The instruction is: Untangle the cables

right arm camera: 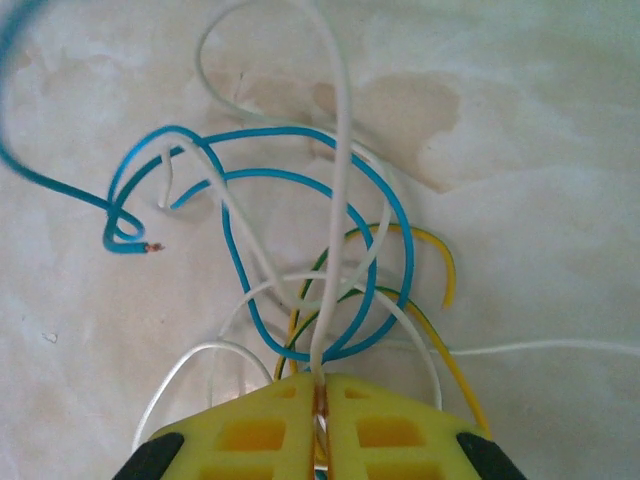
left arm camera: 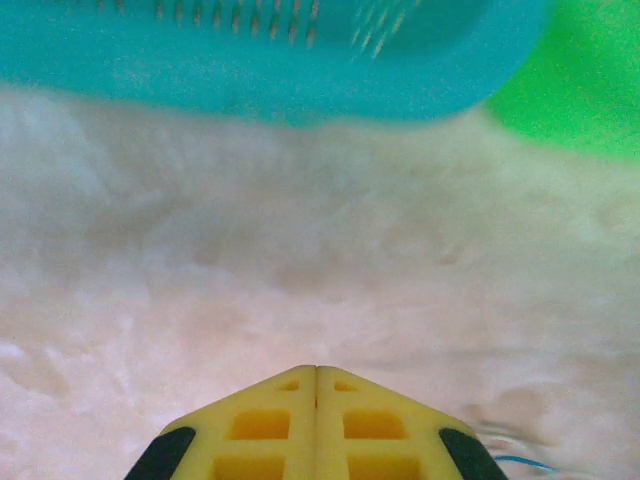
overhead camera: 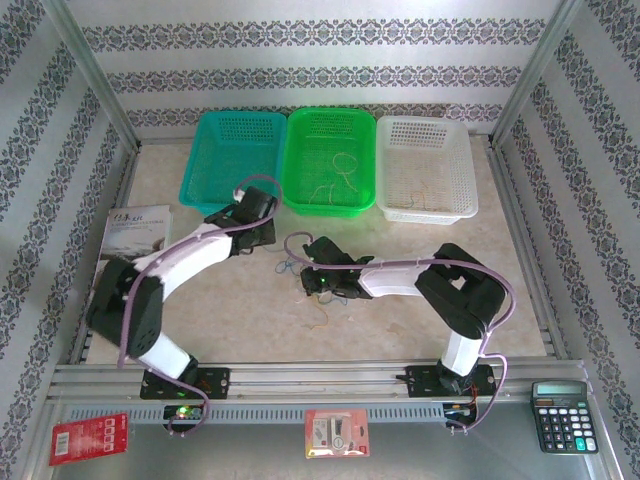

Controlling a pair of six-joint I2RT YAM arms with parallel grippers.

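Observation:
The cables (right arm camera: 300,250) lie tangled on the table: thin blue, white and yellow-green wires looped through each other. My right gripper (right arm camera: 322,378) is shut on a white cable (right arm camera: 335,200) that rises out of the tangle. From above, the tangle (overhead camera: 290,268) sits mid-table at the tip of my right gripper (overhead camera: 305,262). My left gripper (left arm camera: 316,368) is shut with nothing between its yellow pads, low over the bare table; a bit of blue wire (left arm camera: 520,462) shows beside it. It stands just in front of the teal basket, my left gripper (overhead camera: 262,200) pointing toward it.
Three baskets line the far edge: teal (overhead camera: 215,185), green (overhead camera: 300,195) holding thin wires, and white (overhead camera: 465,200) holding thin wires. A book (overhead camera: 135,235) lies at the left. A loose yellowish wire (overhead camera: 320,320) lies nearer the front.

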